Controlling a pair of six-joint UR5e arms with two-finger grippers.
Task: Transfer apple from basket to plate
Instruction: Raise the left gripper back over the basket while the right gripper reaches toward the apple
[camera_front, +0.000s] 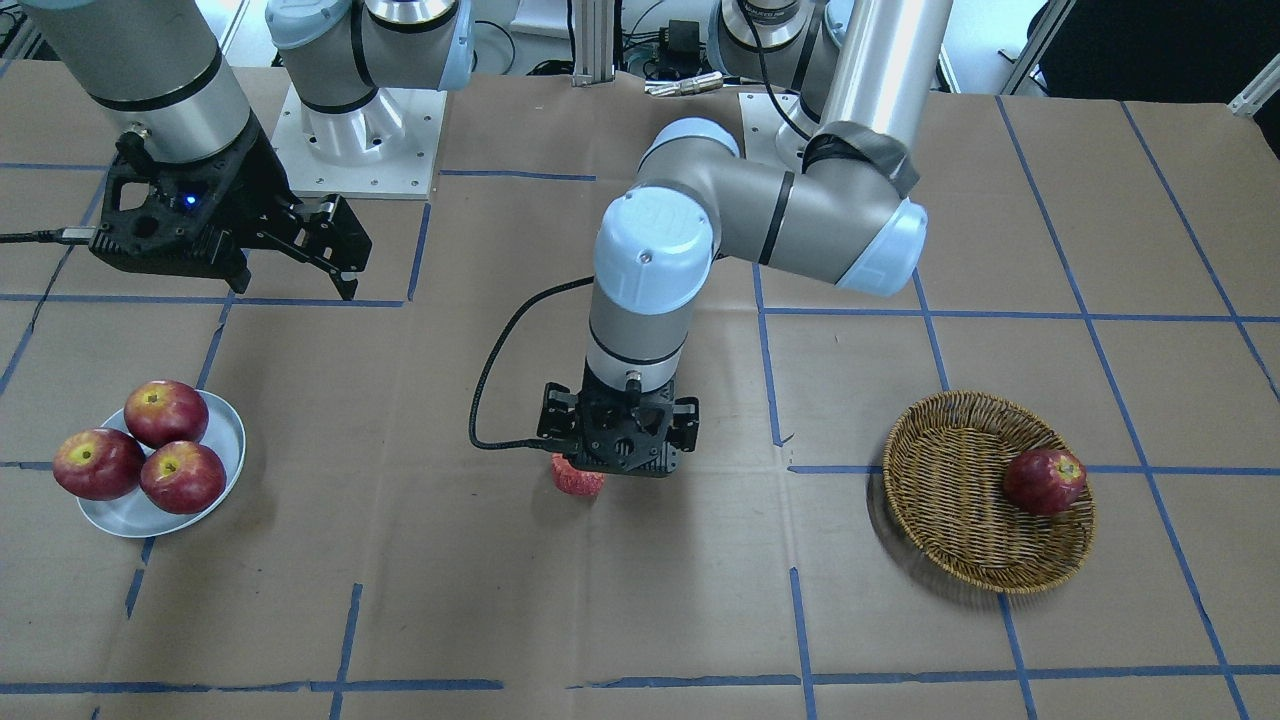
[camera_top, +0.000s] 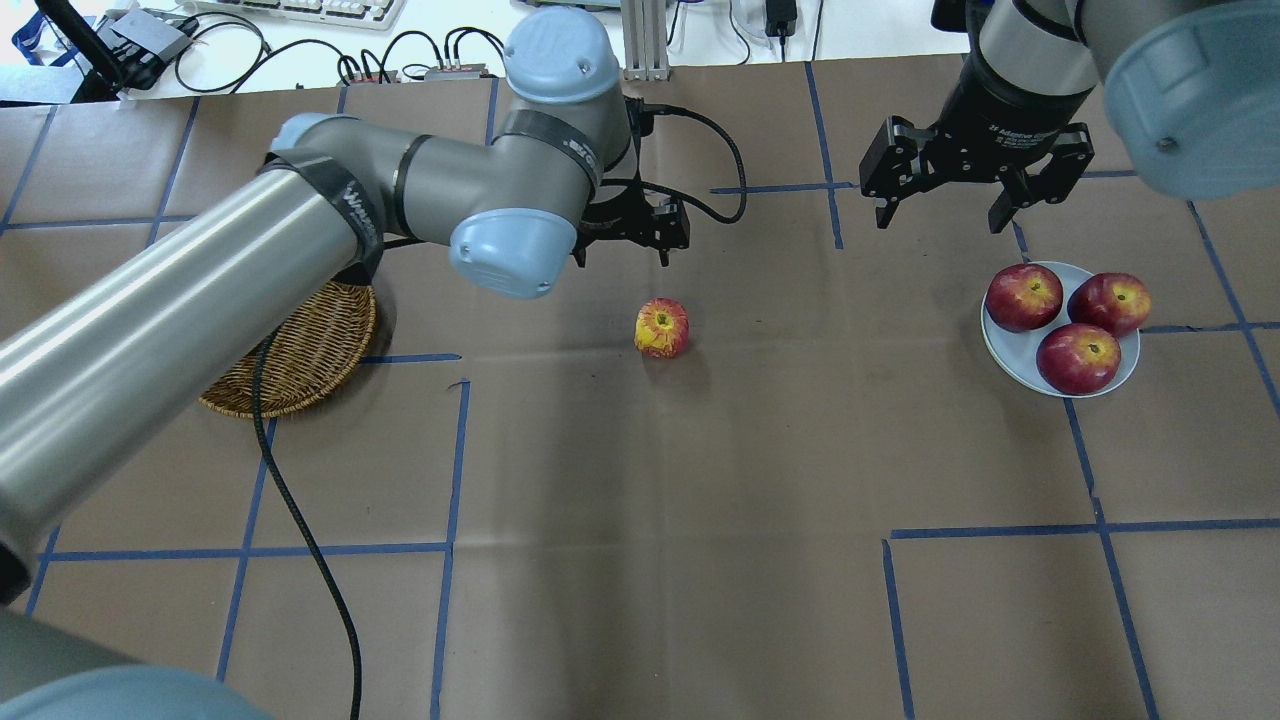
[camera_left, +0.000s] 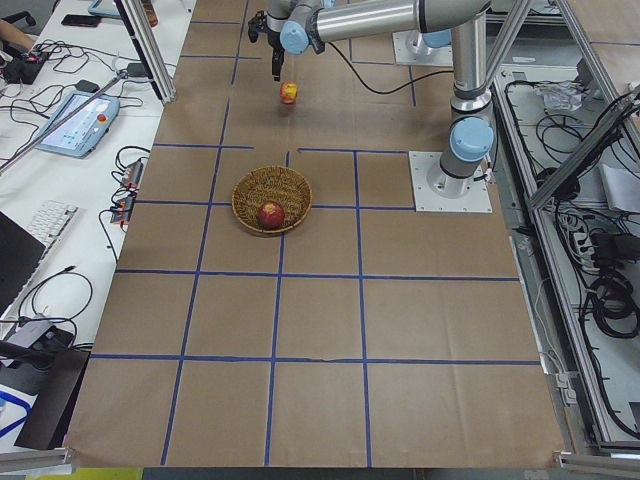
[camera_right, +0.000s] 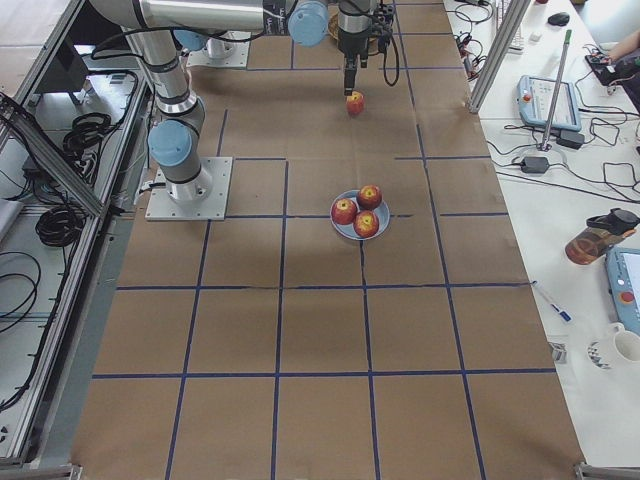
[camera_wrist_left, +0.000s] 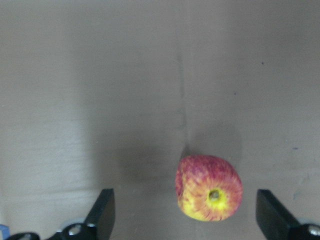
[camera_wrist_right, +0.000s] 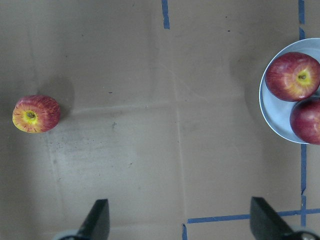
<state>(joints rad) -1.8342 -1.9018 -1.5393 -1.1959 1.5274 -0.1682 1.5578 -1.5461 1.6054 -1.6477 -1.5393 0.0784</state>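
Note:
The pinkish-red streaked apple lies on the brown paper at the table's middle, outside the basket and the plate; it also shows in the front view. My left gripper hangs above it, open and empty. In the left wrist view the apple sits below and between the spread fingers, nearer the right one. The wicker basket holds one dark red apple. The pale plate holds three dark red apples. My right gripper is open and empty, above the table just beyond the plate.
The left arm's black cable trails over the table past the basket. The right wrist view shows the streaked apple far left and the plate's rim at the right. Blue tape lines grid the paper.

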